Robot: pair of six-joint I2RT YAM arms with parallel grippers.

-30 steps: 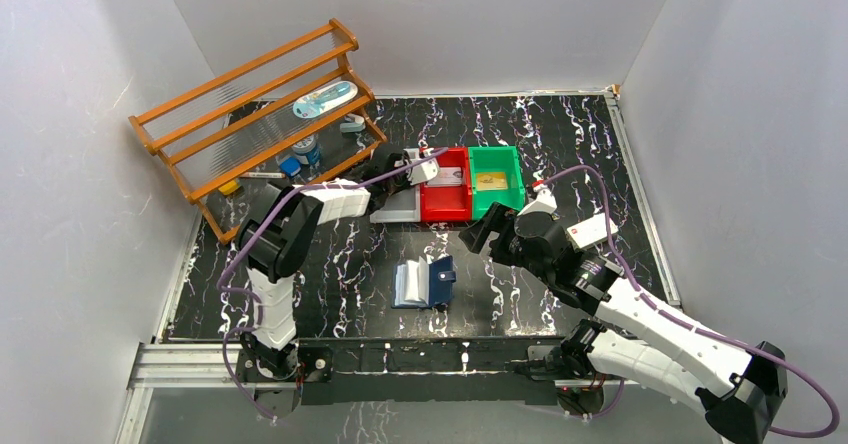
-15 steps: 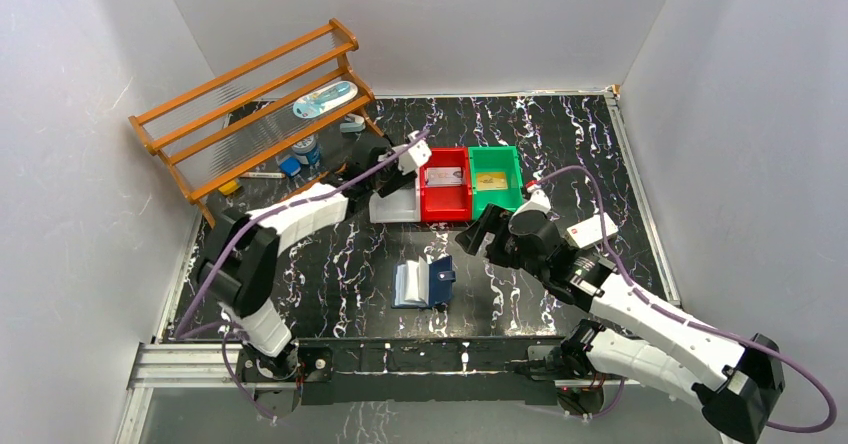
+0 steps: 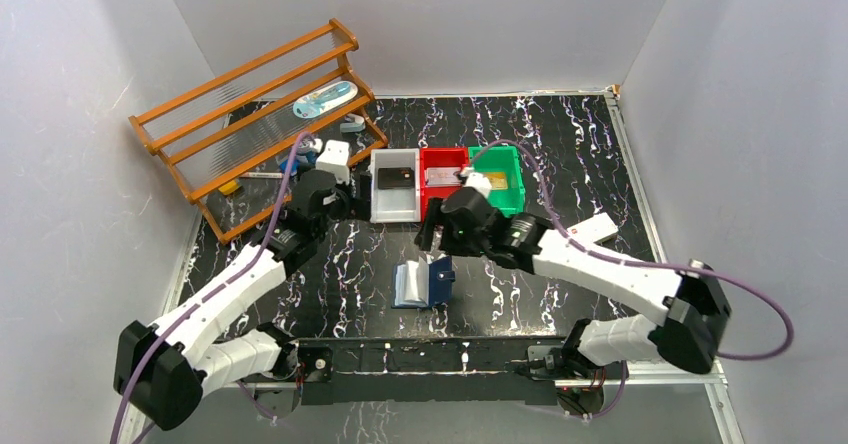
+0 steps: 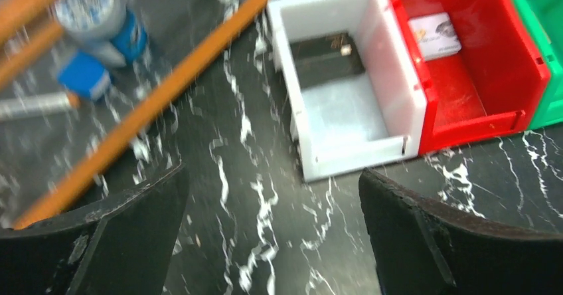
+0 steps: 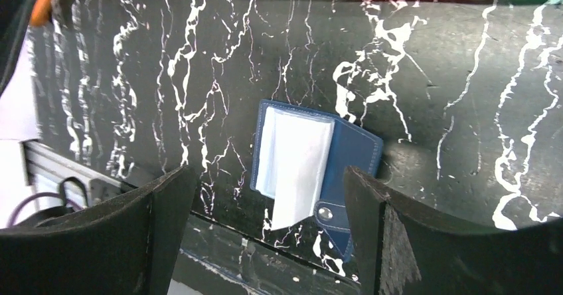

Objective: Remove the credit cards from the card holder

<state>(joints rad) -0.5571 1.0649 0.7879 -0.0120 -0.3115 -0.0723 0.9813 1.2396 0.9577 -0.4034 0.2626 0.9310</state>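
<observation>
The card holder lies open on the black marbled table, navy outside and pale blue inside. My right gripper hangs open well above and behind it, not touching it. My left gripper is open over bare table, to the left of the white bin. Three credit cards lie in the bins. A black one is in the white bin. A silvery one is in the red bin, and a gold one in the green bin.
The white bin, red bin and green bin stand in a row behind the holder. A wooden rack with small items fills the back left. A white block lies to the right.
My left gripper pulled back from over the bins to the left and opened; the black card now lies in the white bin. My right arm swung left to above and behind the card holder.
</observation>
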